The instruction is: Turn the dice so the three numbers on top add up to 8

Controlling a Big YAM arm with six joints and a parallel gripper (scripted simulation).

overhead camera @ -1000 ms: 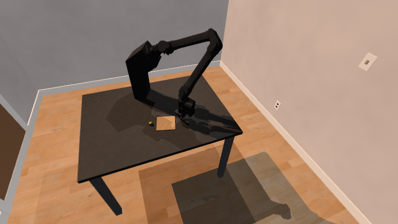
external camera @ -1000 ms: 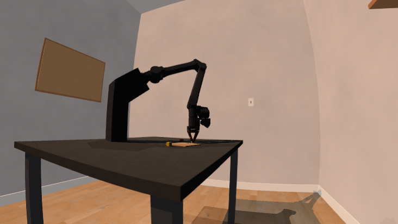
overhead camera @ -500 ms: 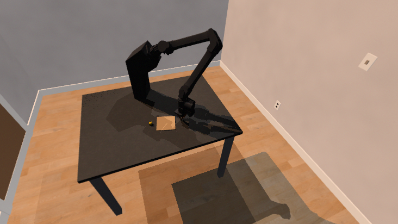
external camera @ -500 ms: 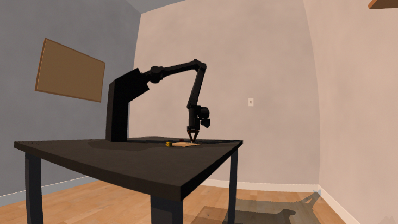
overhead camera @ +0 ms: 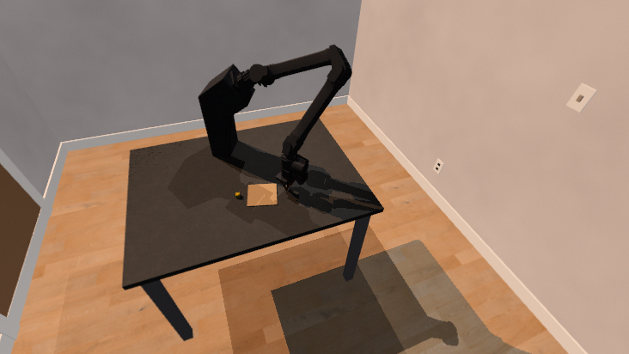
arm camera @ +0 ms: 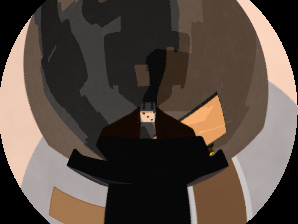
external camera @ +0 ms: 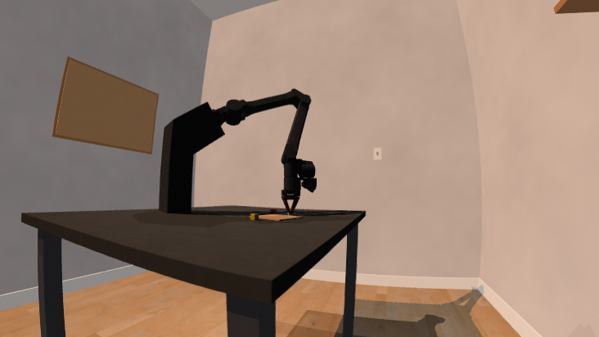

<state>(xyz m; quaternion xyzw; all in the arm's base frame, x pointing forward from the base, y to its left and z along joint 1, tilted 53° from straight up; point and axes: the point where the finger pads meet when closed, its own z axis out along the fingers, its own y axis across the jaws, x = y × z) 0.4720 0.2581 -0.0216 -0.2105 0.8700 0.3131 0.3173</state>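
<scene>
Picking in progress: my gripper (overhead camera: 288, 189) (external camera: 289, 212) (arm camera: 147, 110) clamps the pale die (arm camera: 147, 116); next, lift clear before turning toward the adjacent mat (overhead camera: 262, 194) (external camera: 278, 217) (arm camera: 207, 122).

Top: high, slanting down at table (overhead camera: 175, 237) (external camera: 167, 238) (arm camera: 230, 55). Exterior: near-level, off table corner. Wrist: closest, facing table. Top, exterior share tabletop.

Left of the black-topped bench (overhead camera: 175, 237) (external camera: 146, 242), in the exterior view, a tan rectangular board with a thin brown frame (external camera: 105, 106) hangs on the grey wall (external camera: 176, 62).
</scene>
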